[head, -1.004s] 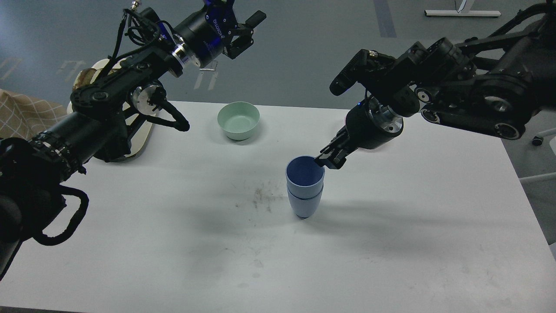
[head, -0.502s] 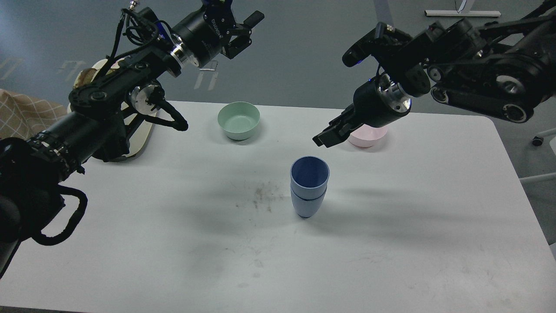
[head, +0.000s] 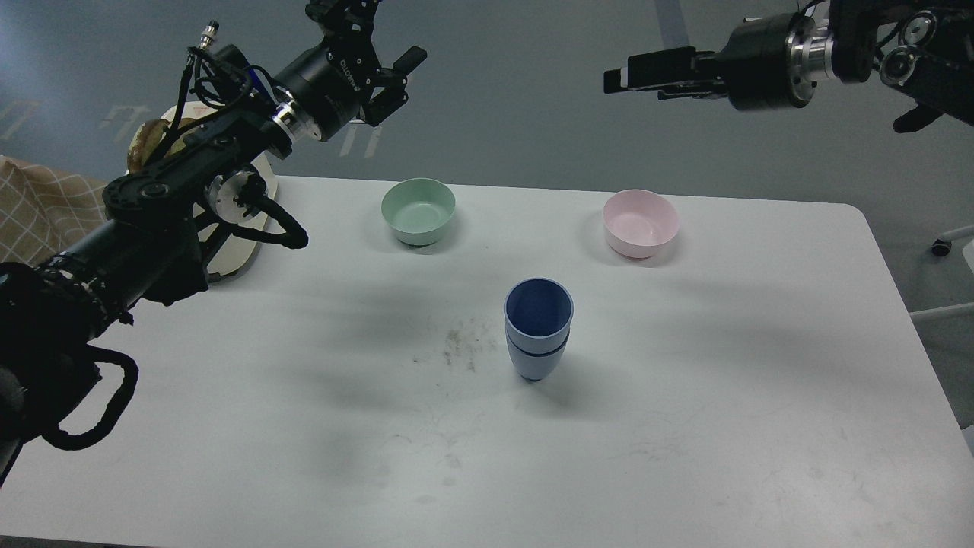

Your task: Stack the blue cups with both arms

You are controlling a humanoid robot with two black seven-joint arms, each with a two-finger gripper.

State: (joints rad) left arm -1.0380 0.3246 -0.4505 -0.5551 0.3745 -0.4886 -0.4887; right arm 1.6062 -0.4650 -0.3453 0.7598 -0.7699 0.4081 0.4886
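Two pale blue cups (head: 538, 327) stand nested, one inside the other, upright at the middle of the white table (head: 723, 396). The navy inside of the top cup faces up. Nothing touches them. My left gripper (head: 384, 30) is high over the table's far left, fingers spread and empty, partly cut off by the top edge. My right gripper (head: 631, 76) is high beyond the table's far edge, pointing left, seen side-on, empty and well apart from the cups.
A mint-green bowl (head: 418, 209) stands at the back, left of centre. A pink bowl (head: 641, 222) stands at the back right. A pale board (head: 242, 242) lies under my left arm. A checked cloth (head: 38, 205) is at far left. A dirt smudge (head: 456, 350) lies left of the cups.
My right gripper let go of the top cup's rim, then rose and drew back to the upper right, uncovering the pink bowl. My left gripper drifted slightly left. The cups stay nested.
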